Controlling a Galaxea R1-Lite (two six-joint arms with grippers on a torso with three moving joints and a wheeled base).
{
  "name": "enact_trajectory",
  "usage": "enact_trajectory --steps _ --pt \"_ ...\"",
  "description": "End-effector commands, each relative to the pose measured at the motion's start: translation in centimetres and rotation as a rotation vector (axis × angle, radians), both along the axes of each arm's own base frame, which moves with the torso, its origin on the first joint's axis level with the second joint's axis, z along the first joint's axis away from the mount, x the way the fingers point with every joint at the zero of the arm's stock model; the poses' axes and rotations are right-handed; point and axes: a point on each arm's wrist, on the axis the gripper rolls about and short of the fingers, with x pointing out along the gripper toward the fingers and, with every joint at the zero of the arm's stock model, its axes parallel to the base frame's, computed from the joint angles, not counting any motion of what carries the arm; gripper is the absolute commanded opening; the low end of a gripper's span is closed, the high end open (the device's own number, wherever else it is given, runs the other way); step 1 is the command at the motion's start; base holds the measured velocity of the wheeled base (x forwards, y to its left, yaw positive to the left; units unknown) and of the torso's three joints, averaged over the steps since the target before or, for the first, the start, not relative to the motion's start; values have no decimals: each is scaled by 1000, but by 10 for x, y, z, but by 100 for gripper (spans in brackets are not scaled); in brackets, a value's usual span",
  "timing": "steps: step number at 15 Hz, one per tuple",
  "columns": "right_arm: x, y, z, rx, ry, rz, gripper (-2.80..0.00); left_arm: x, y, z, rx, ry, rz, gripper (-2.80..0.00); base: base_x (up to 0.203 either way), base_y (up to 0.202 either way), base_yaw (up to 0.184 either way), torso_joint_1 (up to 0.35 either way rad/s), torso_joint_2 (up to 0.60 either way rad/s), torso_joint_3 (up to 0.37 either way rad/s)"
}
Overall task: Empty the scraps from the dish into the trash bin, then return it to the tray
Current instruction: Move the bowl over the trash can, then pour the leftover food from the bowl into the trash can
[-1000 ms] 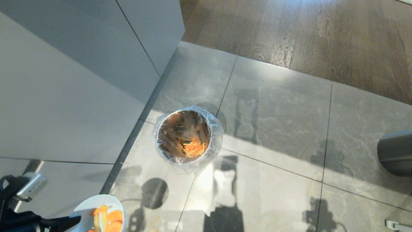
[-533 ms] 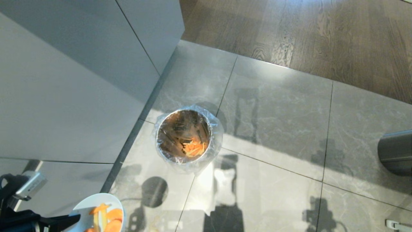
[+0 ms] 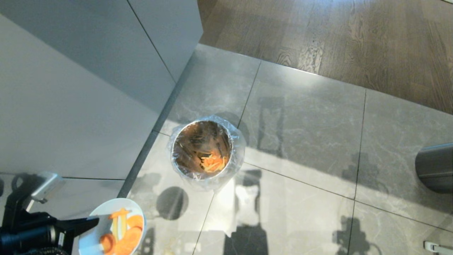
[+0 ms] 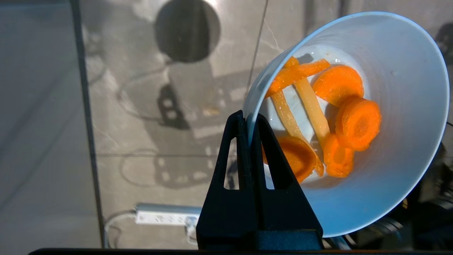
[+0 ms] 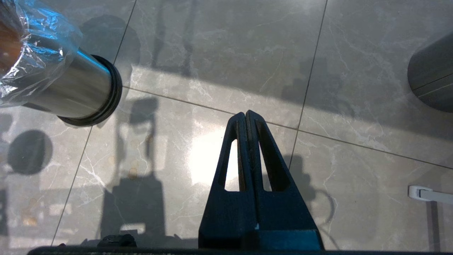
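My left gripper (image 3: 92,222) (image 4: 248,118) is shut on the rim of the dish (image 3: 106,214) (image 4: 400,117), a small pale blue bowl, white inside, held above the floor at the lower left of the head view. The scraps (image 3: 122,233) (image 4: 336,117), orange carrot rounds and pale yellowish strips, lie in it. The trash bin (image 3: 205,150) (image 5: 76,94), round metal with a crinkled clear bag, stands on the tiles farther ahead and to the right of the dish, with orange scraps inside. My right gripper (image 5: 246,114) hangs shut and empty over the floor. The tray is out of view.
Grey cabinet fronts (image 3: 78,92) rise on the left beside the trash bin. A brushed-steel cylinder (image 3: 435,168) (image 5: 431,76) stands at the right edge. A white power strip (image 4: 166,216) lies on the tiles under the left arm. Wood flooring (image 3: 336,39) begins beyond the tiles.
My left gripper and the dish have shifted up and right in the head view, a little closer to the trash bin. The dish's round shadow on the tiles moved the same way.
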Motion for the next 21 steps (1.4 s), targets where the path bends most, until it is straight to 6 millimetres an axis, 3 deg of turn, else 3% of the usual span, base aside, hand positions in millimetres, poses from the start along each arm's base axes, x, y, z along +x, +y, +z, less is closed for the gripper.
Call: enact_trajectory --steps 1,4,7,15,21 --pt "0 0 0 0 -2 0 -280 23 -5 -4 31 -54 -40 -280 0 0 0 0 0 0" --pt "0 0 0 0 -1 0 -280 47 -20 -3 74 -146 -92 -280 0 0 0 0 0 0" --pt "0 0 0 0 0 0 -280 56 -37 5 92 -191 -159 -280 0 0 0 0 0 0" --pt "0 0 0 2 -1 0 -280 107 -119 35 154 -317 -322 -280 0 0 0 0 0 0" --pt "0 0 0 0 0 0 -280 147 -137 35 277 -518 -375 -280 0 0 0 0 0 0"
